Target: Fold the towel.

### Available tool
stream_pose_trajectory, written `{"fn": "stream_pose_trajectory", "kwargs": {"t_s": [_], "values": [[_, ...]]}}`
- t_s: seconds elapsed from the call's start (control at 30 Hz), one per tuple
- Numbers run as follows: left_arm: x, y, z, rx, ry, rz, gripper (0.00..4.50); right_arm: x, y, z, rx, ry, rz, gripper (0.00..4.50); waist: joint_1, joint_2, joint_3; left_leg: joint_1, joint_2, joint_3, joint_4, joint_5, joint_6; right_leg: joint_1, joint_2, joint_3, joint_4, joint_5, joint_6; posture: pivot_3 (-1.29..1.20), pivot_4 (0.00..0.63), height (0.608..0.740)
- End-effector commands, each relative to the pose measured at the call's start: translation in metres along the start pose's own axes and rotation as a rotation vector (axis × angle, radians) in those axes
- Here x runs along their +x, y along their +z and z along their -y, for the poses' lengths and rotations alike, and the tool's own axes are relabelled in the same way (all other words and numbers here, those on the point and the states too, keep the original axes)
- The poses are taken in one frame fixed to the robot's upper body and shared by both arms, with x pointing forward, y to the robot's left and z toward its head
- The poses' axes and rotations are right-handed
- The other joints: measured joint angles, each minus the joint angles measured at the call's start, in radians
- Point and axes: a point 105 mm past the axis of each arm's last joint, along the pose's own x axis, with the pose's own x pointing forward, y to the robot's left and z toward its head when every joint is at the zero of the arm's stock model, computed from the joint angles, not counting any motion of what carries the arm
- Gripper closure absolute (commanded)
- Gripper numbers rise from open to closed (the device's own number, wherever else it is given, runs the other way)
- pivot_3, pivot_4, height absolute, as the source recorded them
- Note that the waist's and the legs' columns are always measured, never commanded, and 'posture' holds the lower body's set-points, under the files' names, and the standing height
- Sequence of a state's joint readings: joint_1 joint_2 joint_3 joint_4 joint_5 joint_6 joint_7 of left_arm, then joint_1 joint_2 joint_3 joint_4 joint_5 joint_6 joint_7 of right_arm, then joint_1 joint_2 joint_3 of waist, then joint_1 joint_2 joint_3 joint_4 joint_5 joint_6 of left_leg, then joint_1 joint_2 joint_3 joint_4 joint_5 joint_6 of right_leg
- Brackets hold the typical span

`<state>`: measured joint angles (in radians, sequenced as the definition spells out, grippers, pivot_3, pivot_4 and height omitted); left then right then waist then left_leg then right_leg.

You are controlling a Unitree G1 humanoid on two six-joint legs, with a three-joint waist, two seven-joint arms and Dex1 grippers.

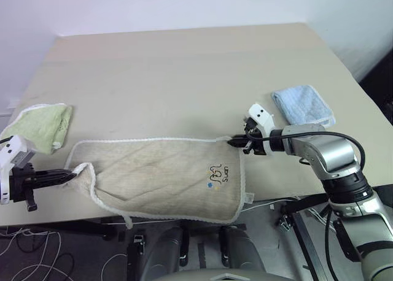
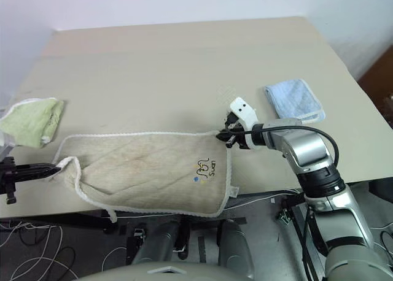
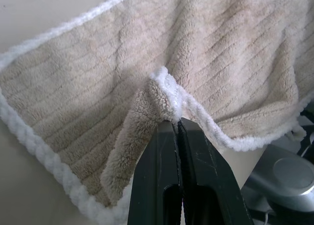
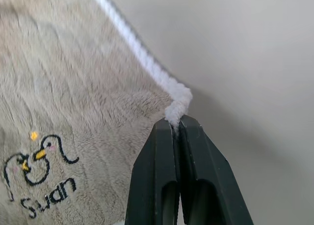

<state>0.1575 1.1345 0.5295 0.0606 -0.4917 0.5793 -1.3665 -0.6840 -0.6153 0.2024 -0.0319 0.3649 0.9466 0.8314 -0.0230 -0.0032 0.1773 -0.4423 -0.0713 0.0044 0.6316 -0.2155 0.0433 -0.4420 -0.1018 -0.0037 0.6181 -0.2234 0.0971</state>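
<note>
Both arms are reaching inward, the left claw (image 1: 69, 173) pinching closed at one side, the right claw (image 1: 236, 142) clamping closed opposite.

The towel (image 1: 159, 177) is a beige, ribbed plush cloth edged in white piping, with a small embroidered swan and the word "Swan" near its right end. It lies spread lengthwise across the near part of the table, its front edge hanging just over the rim. Its left near corner is lifted and curled inward; its far right corner is bunched and pinched up.
</note>
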Motion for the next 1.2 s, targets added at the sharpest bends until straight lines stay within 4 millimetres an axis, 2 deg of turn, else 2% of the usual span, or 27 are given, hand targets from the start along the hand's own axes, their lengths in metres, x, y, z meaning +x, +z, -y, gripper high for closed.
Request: {"fn": "stream_pose_trajectory", "kwargs": {"t_s": [0.03,0.17,0.33,0.47,0.6,0.7,0.83,1.0,1.07,1.2], "values": [[-0.006,0.009,0.001,0.033,0.015,0.028,4.5,-0.002,0.034,0.008,-0.075,-0.025,0.093,4.44,0.0,0.0,0.0,0.0,0.0,0.0,0.0,0.0,0.0,0.0,0.0,0.0,0.001,0.0,0.0,0.0,0.15,0.74],[-0.006,0.007,0.004,0.029,0.018,0.034,4.5,0.013,0.052,0.025,-0.154,-0.075,0.099,4.44,-0.001,0.0,0.0,0.0,0.0,0.0,-0.001,0.001,-0.001,-0.001,0.0,0.0,0.001,0.0,0.0,0.0,0.15,0.74],[-0.005,0.007,0.006,0.026,0.02,0.04,4.5,0.032,0.053,0.056,-0.24,-0.189,0.05,4.44,-0.002,0.0,0.0,0.001,0.0,0.0,0.0,0.001,-0.001,-0.001,0.001,-0.001,0.001,0.0,0.0,0.0,0.15,0.74],[-0.005,0.005,0.006,0.021,0.027,0.041,4.5,0.046,0.059,0.077,-0.223,-0.293,0.069,4.44,-0.011,0.0,0.0,0.001,0.0,0.0,-0.001,0.001,-0.002,-0.001,0.001,-0.001,0.001,0.001,0.001,0.0,0.15,0.74],[-0.004,0.003,0.005,0.019,0.029,0.045,4.5,0.041,0.071,0.084,-0.26,-0.314,0.127,4.44,-0.022,0.0,0.0,0.001,-0.001,0.0,-0.002,0.004,-0.007,0.0,0.003,-0.001,0.002,0.001,0.002,0.0,0.15,0.74],[-0.003,0.001,0.005,0.016,0.029,0.051,4.5,0.016,0.081,0.08,-0.284,-0.224,0.22,4.44,-0.021,0.001,0.001,0.001,0.0,0.0,-0.002,0.004,-0.006,0.0,0.003,-0.001,0.002,0.001,0.002,0.0,0.15,0.74],[-0.001,-0.006,0.002,0.012,0.028,0.053,4.5,-0.011,0.074,0.082,-0.224,-0.186,0.243,3.53,-0.021,0.001,0.0,0.001,0.0,-0.001,-0.002,0.002,-0.003,0.001,0.003,-0.001,0.003,0.001,0.002,0.0,0.15,0.74],[-0.003,-0.016,-0.004,0.018,0.032,0.053,4.5,-0.026,0.058,0.086,-0.162,-0.202,0.22,1.83,-0.023,0.001,0.0,0.002,0.0,-0.001,-0.001,0.002,-0.003,0.001,0.002,0.0,0.005,0.001,0.002,0.0,0.15,0.74],[-0.004,-0.019,-0.007,0.022,0.033,0.055,4.5,-0.036,0.054,0.078,-0.237,-0.17,0.243,1.24,-0.021,0.001,0.0,0.002,0.0,-0.001,-0.001,0.003,-0.004,0.0,0.002,0.0,0.007,0.001,0.002,0.0,0.15,0.74],[-0.004,-0.024,-0.012,0.028,0.032,0.054,4.5,-0.056,0.041,0.065,-0.304,-0.103,0.247,1.24,-0.018,0.001,0.0,0.002,0.0,-0.001,-0.001,0.003,-0.004,0.0,0.001,0.0,0.007,0.001,0.001,0.0,0.15,0.74]]}}
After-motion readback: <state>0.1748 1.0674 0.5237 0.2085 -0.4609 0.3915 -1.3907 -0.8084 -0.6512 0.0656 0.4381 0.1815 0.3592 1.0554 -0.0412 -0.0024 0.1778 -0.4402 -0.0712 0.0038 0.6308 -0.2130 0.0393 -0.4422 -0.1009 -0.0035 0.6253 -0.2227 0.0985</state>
